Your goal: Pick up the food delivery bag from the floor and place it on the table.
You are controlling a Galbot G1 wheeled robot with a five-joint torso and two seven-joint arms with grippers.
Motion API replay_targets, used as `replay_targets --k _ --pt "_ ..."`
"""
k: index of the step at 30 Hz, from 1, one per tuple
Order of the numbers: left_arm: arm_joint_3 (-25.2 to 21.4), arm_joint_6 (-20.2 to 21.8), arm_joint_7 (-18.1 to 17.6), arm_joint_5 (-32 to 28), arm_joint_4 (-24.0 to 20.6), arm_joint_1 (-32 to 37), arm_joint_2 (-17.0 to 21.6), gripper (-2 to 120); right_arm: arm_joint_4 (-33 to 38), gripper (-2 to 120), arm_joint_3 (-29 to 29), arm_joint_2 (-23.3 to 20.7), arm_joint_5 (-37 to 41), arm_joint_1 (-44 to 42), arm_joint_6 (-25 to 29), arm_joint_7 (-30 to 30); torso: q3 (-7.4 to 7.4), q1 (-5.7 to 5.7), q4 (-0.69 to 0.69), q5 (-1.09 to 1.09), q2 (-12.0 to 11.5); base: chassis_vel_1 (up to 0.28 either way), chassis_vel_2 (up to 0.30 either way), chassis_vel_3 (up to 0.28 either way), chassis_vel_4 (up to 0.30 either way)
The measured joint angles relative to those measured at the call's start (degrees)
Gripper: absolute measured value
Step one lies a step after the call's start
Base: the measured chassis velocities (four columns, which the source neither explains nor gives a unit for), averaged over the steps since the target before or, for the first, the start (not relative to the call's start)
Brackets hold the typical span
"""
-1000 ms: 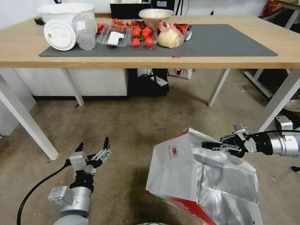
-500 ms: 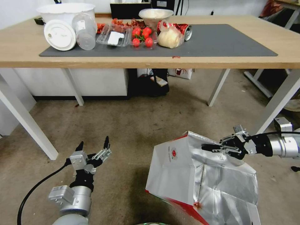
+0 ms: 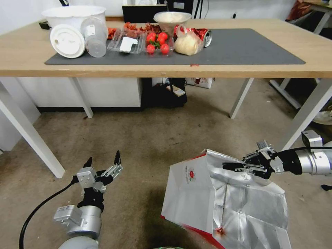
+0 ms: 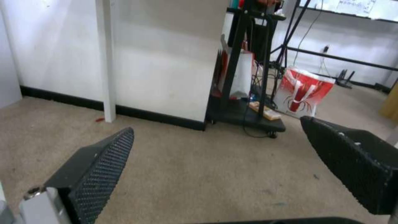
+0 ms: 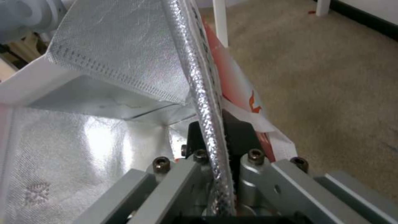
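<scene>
Right gripper (image 3: 231, 166): we've got it pinched tight on the top rim of the food delivery bag (image 3: 193, 193), and in our wrist view the crinkly silver foil edge (image 5: 203, 93) runs straight between the clamped jaws.
Bag: boxy, white woven-looking sides, red base trim, small round red logo (image 3: 192, 169), shiny quilted foil lining; it's tilted over, down by the floor (image 3: 145, 138) on our right side, and its lower corner is cut off, so we can't tell if it touches the ground.
Left gripper (image 3: 103, 162): spread wide, holding nothing, low over the floor; dimpled black rubber pads (image 4: 104, 161).
Table (image 3: 242, 71): light wood top, white legs, dark grey mat (image 3: 249, 45), well beyond the bag.
</scene>
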Motion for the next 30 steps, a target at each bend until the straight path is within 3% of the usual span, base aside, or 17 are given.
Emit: replay_targets --k 30 --pt "0.1 -0.3 0.1 0.2 -0.5 0.4 -0.1 100 -0.1 0 0.8 0.8 -0.3 -1.4 0.4 0.1 6.12 0.99 0.0 0.0 7.0 0.0 0.0 0.0 0.0"
